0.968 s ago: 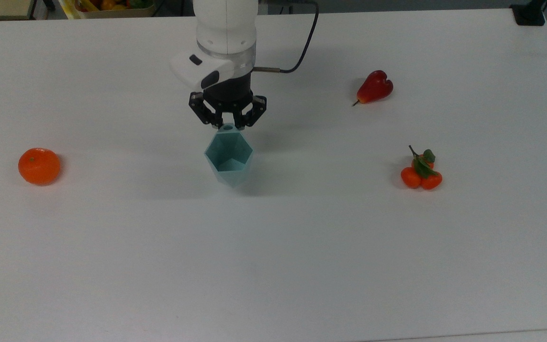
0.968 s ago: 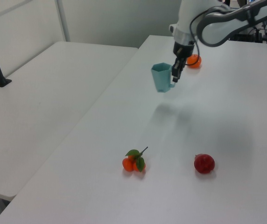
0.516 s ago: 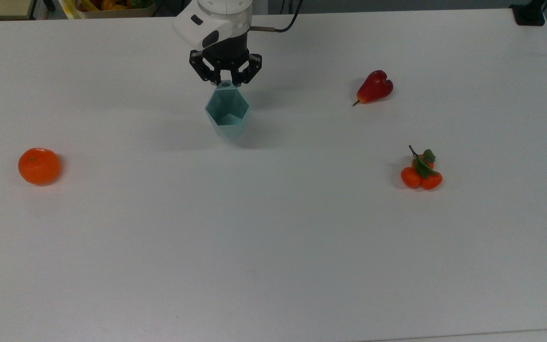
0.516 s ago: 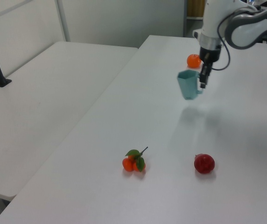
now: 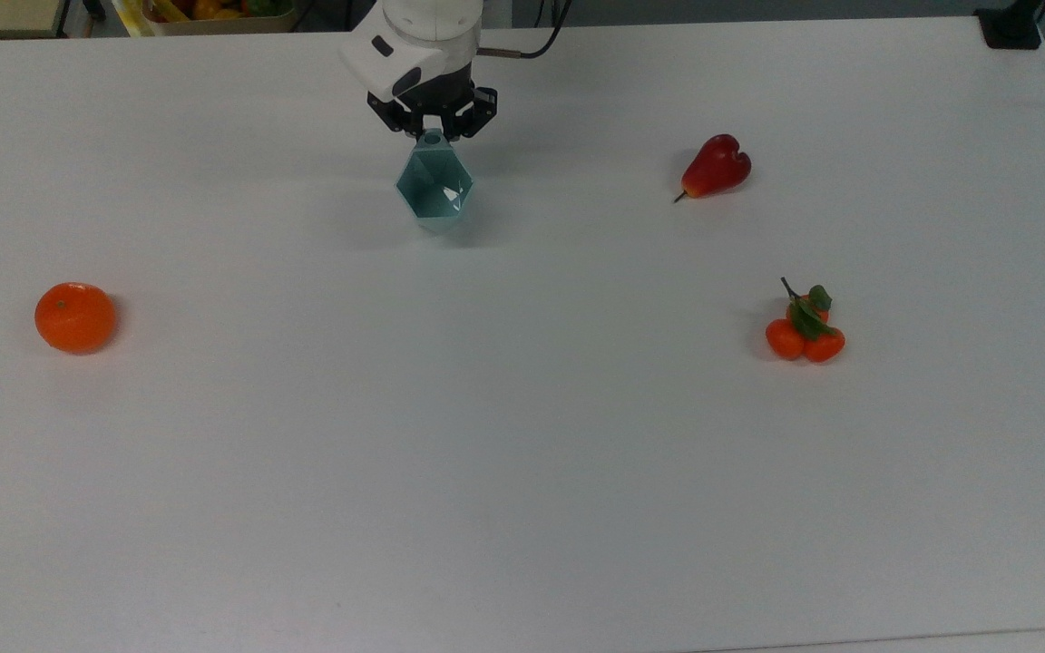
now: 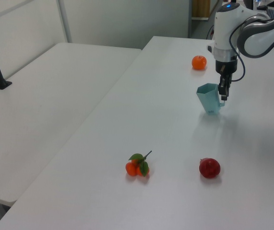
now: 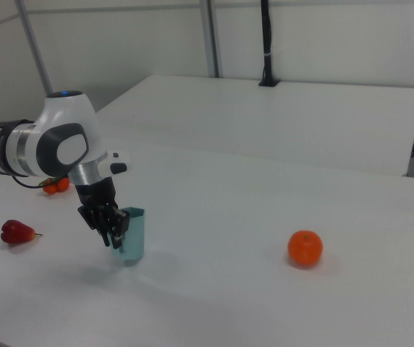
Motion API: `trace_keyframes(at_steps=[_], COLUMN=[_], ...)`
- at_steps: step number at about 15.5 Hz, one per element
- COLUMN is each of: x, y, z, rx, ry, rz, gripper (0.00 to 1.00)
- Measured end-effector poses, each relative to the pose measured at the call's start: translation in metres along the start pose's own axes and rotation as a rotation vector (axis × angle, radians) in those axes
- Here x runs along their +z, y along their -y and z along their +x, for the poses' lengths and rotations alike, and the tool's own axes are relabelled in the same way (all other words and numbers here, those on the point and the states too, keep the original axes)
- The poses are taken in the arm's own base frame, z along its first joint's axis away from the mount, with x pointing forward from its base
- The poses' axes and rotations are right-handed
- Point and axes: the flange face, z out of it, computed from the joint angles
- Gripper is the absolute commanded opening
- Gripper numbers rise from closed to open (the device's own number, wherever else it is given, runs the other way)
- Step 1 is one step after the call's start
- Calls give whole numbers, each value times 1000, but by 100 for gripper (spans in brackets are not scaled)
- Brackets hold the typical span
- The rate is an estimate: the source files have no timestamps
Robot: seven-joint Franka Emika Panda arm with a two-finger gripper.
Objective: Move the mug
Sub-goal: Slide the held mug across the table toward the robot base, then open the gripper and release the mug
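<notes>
My jaws are pinched narrow on the loop handle on the side of the mug (image 5: 434, 187), and that grip is all that carries it. Holding by the handle leaves the hexagonal mouth facing up and the tapering body hanging below, tilted, so nothing inside my grasp crushes the thin faceted walls. The gripper (image 5: 433, 132) sits directly above the handle, pointing straight down, which I judge keeps the mug from swinging.

The mug is close to the far edge of the surface (image 5: 522, 472) in the top view, roughly midway between that view's left and right edges. In the left view the base of the mug (image 6: 210, 98) looks at or just above the surface with its shadow tight beneath; I cannot tell whether it touches.

The other things lie well apart from it: the orange (image 5: 74, 316) near the top view's left edge, the red pear-shaped fruit (image 5: 716, 166) and the cluster of small orange fruits with leaves (image 5: 805, 328) toward the top view's right. I judge this open stretch suits a set-down, since nothing stands near enough to be knocked.
</notes>
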Motion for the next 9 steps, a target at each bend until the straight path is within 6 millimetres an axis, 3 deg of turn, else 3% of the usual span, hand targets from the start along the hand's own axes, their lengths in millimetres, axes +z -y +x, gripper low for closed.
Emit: trace_keyframes(at_steps=[1, 2, 5, 8, 9], x=[2, 3, 5, 0, -4], y=[0, 0, -1, -3, -4], z=[0, -1, -4, -5, -4], rx=[1, 1, 2, -1, -3], ry=[3, 10, 40, 62, 70], rz=[0, -1, -8, -22, -28], gripper=[62, 68, 72, 83, 92])
